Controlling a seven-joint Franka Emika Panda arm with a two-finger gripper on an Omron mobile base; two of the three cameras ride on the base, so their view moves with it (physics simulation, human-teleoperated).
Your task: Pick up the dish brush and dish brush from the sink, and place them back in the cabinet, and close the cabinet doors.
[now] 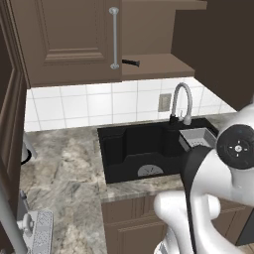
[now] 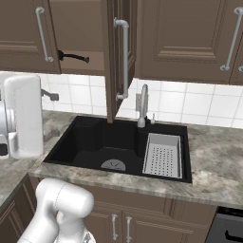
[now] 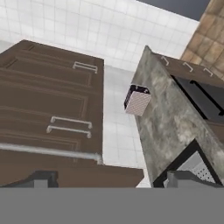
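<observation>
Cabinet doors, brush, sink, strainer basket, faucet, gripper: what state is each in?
cabinet door: swung open, edge toward the camera
black-handled dish brush: lying on the cabinet shelf
sink: no brush seen inside
strainer basket: sitting in the sink, empty
faucet: no water running
gripper: jaws open, holding nothing

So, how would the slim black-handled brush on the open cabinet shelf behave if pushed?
Probably light and stiff: the slim black-handled brush looks like a thin, slightly curved rod with a thicker head. Lying flat on the light brown cabinet shelf, it would likely slide or pivot rather than tip.
</observation>
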